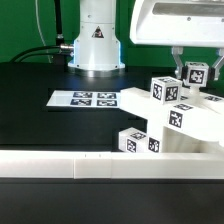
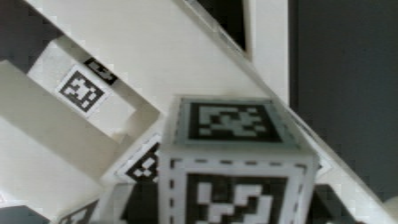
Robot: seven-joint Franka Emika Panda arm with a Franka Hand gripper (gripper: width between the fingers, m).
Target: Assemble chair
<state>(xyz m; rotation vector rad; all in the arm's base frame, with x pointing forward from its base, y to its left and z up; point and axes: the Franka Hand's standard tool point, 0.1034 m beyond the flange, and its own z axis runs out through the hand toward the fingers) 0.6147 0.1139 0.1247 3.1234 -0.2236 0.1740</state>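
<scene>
In the exterior view the gripper (image 1: 189,70) hangs over the chair parts (image 1: 170,118), which rest against the white rail (image 1: 100,162); it grips a small tagged block. The marker board (image 1: 84,99) lies well apart. In the wrist view a tagged block (image 2: 228,165) sits close below, slats (image 2: 160,70) behind.

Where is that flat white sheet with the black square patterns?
In the exterior view, the marker board lies flat on the black table, just in front of the robot's white base, left of the white tagged chair pieces.

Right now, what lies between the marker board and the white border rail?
Bare black table, seen in the exterior view; the marker board and rail have nothing between them there.
</scene>
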